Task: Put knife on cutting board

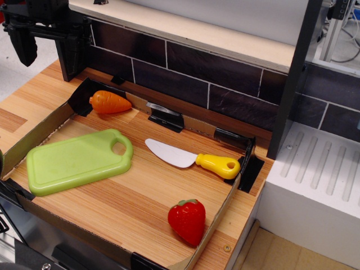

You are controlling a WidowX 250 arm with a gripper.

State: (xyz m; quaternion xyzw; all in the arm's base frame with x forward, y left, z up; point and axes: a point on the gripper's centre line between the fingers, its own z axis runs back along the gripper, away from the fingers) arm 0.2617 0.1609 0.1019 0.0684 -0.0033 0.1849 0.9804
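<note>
1. The gripper [21, 42] hangs at the top left corner, well apart from everything on the counter – both fingers show, and its jaws stand wide apart.
2. The knife [194, 159] lies flat near the right wall of the tray [222, 216], white blade pointing left, yellow handle close to the corner.
3. The cutting board [73, 163] lies to the left, near the blade tip but not touching it.
4. Likely risks: a flat, thin blade gives little to pinch, so a grasp there may slip – the chunky handle looks safer, though the wall crowds it.
5. The carrot [109, 102] and strawberry [187, 221] sit clear of the direct path.
</note>
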